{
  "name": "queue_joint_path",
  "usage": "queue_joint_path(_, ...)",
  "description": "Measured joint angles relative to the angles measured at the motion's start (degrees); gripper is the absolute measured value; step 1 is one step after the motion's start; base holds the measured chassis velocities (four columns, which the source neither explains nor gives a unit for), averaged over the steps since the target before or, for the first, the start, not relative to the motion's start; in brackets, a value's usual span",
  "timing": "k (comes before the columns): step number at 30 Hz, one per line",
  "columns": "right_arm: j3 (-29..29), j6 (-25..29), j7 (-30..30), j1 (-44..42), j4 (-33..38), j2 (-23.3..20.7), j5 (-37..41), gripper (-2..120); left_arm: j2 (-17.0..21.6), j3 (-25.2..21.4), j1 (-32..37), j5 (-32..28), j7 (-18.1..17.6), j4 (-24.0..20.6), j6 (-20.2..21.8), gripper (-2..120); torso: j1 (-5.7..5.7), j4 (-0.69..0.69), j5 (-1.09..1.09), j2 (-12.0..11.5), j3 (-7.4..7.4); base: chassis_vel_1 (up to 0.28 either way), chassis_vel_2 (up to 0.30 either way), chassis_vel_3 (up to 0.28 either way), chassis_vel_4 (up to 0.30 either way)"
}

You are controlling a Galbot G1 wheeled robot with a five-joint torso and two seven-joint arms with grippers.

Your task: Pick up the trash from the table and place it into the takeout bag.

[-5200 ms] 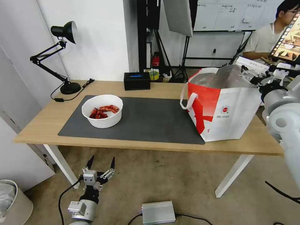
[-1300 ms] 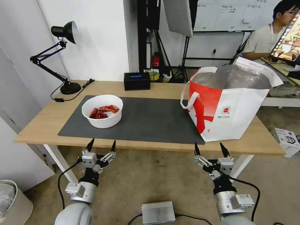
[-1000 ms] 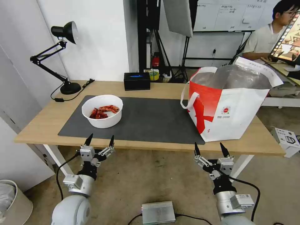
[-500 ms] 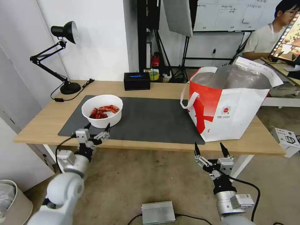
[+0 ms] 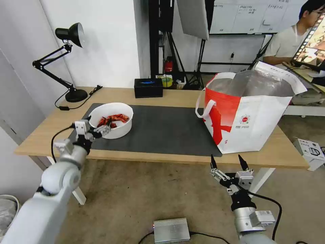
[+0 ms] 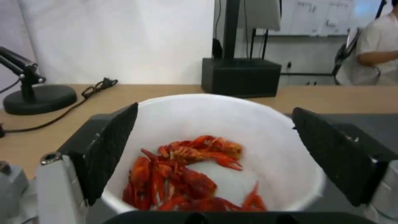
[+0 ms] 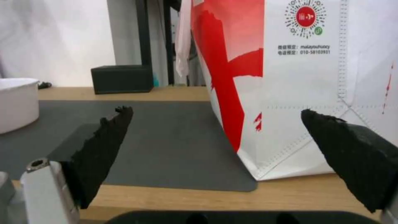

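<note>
Takeout bag (image 7: pixel 307 77) label reads "010-58103931" under round red logo (image 7: pixel 305 16).

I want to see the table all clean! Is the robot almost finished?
Not yet. One white bowl of red scraps sits on the table, outside the takeout bag. The left claw is open at the bowl's near rim, not gripping it. The right claw waits open in front of the table edge. Lifting and bagging remain.

The light-wood desk (image 5: pixel 44 134) carries a dark mat (image 5: pixel 159 130), a lamp (image 5: pixel 76 95) at its far left corner, a black box (image 5: pixel 148 88) at its far edge, and a bag (image 5: pixel 250 115) at its right end.
</note>
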Motion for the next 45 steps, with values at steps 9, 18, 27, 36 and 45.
queue_joint_path(9, 0.0, 0.0, 0.0, 0.0, 0.0, 0.0, 0.0, 100, 1.8, 5.7, -9.6, -0.7, -0.3, 8.2, 0.3, 100, 0.00, 0.00, -0.01, 0.0, 0.00, 0.000, 0.000, 0.000, 0.000)
queue_joint_path(18, 0.0, 0.0, 0.0, 0.0, 0.0, 0.0, 0.0, 100, 4.7, 8.0, -15.7, -1.8, -0.3, 13.2, 2.7, 100, 0.00, 0.00, 0.00, 0.0, -0.01, 0.000, 0.000, 0.000, 0.000)
queue_joint_path(27, 0.0, 0.0, 0.0, 0.0, 0.0, 0.0, 0.0, 100, 8.6, 8.9, -20.7, -5.3, 2.6, 15.3, 12.4, 100, 0.00, 0.00, 0.01, 0.0, -0.01, 0.000, 0.000, 0.000, 0.000)
queue_joint_path(36, 0.0, 0.0, 0.0, 0.0, 0.0, 0.0, 0.0, 100, 11.0, 10.2, -23.7, -8.2, 2.9, 16.0, 23.3, 100, 0.00, 0.00, 0.00, 0.0, -0.01, 0.000, 0.000, 0.000, 0.000)
queue_joint_path(45, 0.0, 0.0, 0.0, 0.0, 0.0, 0.0, 0.0, 100, 11.4, 11.1, -25.0, -10.8, 3.8, 18.6, 27.7, 100, -0.01, 0.01, 0.01, 0.0, -0.01, 0.000, 0.000, 0.000, 0.000)
